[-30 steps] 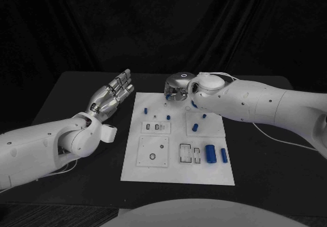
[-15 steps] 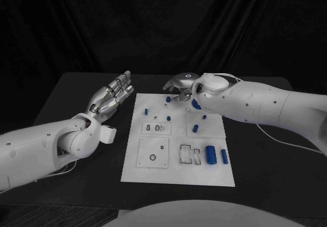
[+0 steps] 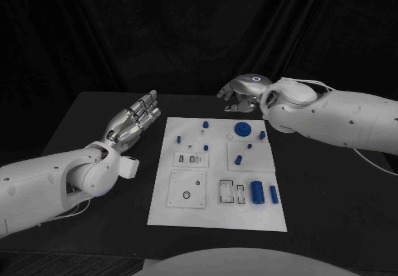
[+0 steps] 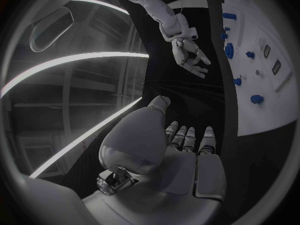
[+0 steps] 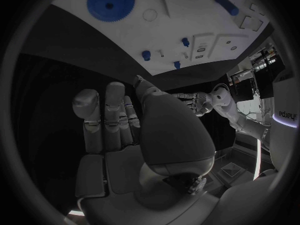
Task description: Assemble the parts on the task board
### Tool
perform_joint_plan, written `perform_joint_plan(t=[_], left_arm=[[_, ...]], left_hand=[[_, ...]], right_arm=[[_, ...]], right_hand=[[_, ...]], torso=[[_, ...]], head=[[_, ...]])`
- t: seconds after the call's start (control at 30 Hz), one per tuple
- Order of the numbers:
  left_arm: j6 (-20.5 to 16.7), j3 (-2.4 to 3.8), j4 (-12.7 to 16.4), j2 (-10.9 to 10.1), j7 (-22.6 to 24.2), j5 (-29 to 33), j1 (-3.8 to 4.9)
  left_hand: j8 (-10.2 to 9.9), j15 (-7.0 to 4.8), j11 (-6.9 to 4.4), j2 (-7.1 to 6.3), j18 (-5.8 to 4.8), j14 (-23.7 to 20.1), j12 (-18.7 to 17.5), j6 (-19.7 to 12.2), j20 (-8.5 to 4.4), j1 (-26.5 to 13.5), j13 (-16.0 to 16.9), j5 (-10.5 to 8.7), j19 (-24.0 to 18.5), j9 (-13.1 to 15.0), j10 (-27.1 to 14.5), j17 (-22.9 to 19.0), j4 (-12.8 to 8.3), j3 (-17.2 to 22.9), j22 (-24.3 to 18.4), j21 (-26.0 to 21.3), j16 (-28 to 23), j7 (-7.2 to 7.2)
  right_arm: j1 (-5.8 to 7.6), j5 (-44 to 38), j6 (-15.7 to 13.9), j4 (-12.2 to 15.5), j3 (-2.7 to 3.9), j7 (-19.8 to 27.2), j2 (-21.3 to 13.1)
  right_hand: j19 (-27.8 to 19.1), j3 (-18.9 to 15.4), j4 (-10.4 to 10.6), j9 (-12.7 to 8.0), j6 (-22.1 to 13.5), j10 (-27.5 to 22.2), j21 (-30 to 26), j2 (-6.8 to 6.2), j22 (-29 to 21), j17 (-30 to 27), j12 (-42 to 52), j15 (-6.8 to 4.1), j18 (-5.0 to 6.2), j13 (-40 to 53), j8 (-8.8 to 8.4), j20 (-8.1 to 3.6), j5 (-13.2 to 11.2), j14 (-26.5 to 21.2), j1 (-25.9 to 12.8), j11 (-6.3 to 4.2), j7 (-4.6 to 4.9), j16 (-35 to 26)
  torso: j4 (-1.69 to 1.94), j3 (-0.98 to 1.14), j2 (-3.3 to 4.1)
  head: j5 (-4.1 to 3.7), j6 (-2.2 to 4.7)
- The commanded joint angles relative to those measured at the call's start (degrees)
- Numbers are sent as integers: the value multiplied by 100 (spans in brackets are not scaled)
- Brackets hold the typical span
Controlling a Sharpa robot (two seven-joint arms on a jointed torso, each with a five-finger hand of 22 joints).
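The white task board (image 3: 211, 215) lies in the middle of the table. A round blue gear (image 3: 242, 128) lies flat near its far edge, also seen as the gear (image 5: 110, 1) in the right wrist view. Small blue pegs (image 3: 205, 123) and two blue cylinders (image 3: 257, 191) are spread over the board. My right hand (image 3: 240, 95) hovers beyond the far edge, past the gear, fingers partly curled and holding nothing. My left hand (image 3: 133, 118) stays flat, with nothing in it, just left of the board's far corner.
Recessed white plates with slots (image 3: 187, 185) sit in the board's near half. Black table (image 3: 332, 190) surrounds the board on all sides. My right forearm (image 3: 348, 123) reaches over the table to the right of the board.
My right hand has lifted off the board's far edge and drawn back to the right, uncovering the blue gear lying there. The left hand has not moved.
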Motion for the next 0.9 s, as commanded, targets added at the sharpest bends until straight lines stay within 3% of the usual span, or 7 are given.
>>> perform_joint_plan(t=[0.03, 0.1, 0.17, 0.2, 0.33, 0.6, 0.9], left_arm=[[63, 6, 8, -3, 441, -3, 12], [79, 6, 0, -5, 439, -3, 11], [92, 6, -11, 2, 438, -3, 10], [96, 6, -15, 6, 438, -3, 10], [106, 5, -22, 11, 440, -3, 8], [132, 5, -34, 4, 433, -3, 6], [156, 5, -41, 1, 421, -3, 5]], left_hand=[[29, 27, 30, 7, 94, 8, -8, 35, 58, -60, -4, -6, 4, 10, -15, -10, -15, 45, -10, -34, -21, 40], [32, 47, 74, 13, 94, 8, 7, 55, 64, -60, 0, -6, 4, 12, -10, -10, -23, 56, -10, -34, -21, 41], [32, 56, 94, 16, 95, 8, 9, 58, 65, -60, 0, -6, 4, 12, -9, -10, -27, 62, -10, -34, -21, 39], [31, 66, 113, 19, 95, 8, 9, 56, 66, -60, 0, -6, 4, 11, -9, -10, -31, 68, -10, -34, -21, 34], [29, 72, 123, 20, 95, 8, 7, 53, 67, -60, -1, -7, 4, 10, -10, -10, -35, 72, -10, -34, -21, 26], [28, 78, 133, 22, 95, 8, 2, 49, 68, -59, -2, -7, 4, 9, -12, -10, -38, 76, -10, -34, -21, 16], [28, 81, 137, 23, 95, 8, 1, 50, 69, -59, -3, -8, 4, 9, -13, -10, -40, 79, -10, -34, -21, 13]], right_arm=[[18, -16, 247, 214, -38, -334, -216], [6, -16, 390, 309, -62, -407, -364], [-22, -16, 552, 374, -80, -484, -492], [-37, -16, 600, 389, -86, -509, -535], [-119, -16, 739, 397, -104, -596, -659], [-314, -16, 648, 272, -112, -669, -640], [-431, -16, 604, 136, -113, -712, -537]], right_hand=[[-155, 52, 51, 33, 320, 445, -273, 59, -223, -409, 215, -16, 112, 62, 61, -7, 36, -134, 47, -29, 13, -358], [-437, 20, -20, 59, 523, 1235, -784, -14, -676, -542, 846, -98, 221, 391, 117, -69, 35, -177, 112, -257, 63, -582], [-259, -117, -10, 34, 594, 985, -916, -67, -705, -685, 1982, -166, 197, 1337, 26, -151, 6, 39, 39, -348, -17, -819], [-69, -207, -6, 48, 651, -167, -821, 16, -526, 263, 3859, -363, 89, 3073, 2, -190, 40, 229, 33, -387, -144, -141], [561, -441, 288, 77, 651, 1700, 216, 65, 537, 3032, 6977, -258, -78, 6593, -7, -232, -64, 904, -395, -508, -97, 1856], [1198, -718, 470, 92, 486, 3167, 1461, 93, 1741, 5031, 8294, -295, -337, 8542, -17, -277, -98, 1426, -717, -536, -105, 3246], [1493, -843, 582, 83, 281, 3167, 1955, 137, 2196, 5427, 8294, -332, -456, 8542, -15, -309, -75, 1548, -912, -573, -137, 3503]], torso=[[-7, -2, -4], [-17, -4, -10], [-20, -5, -13], [-28, -7, -17], [-67, -21, -34], [-142, -39, -50], [-159, -27, -57]], head=[[-49, 38], [-78, 61], [-98, 80], [-97, 94], [-98, 110], [-43, 87], [19, 65]])
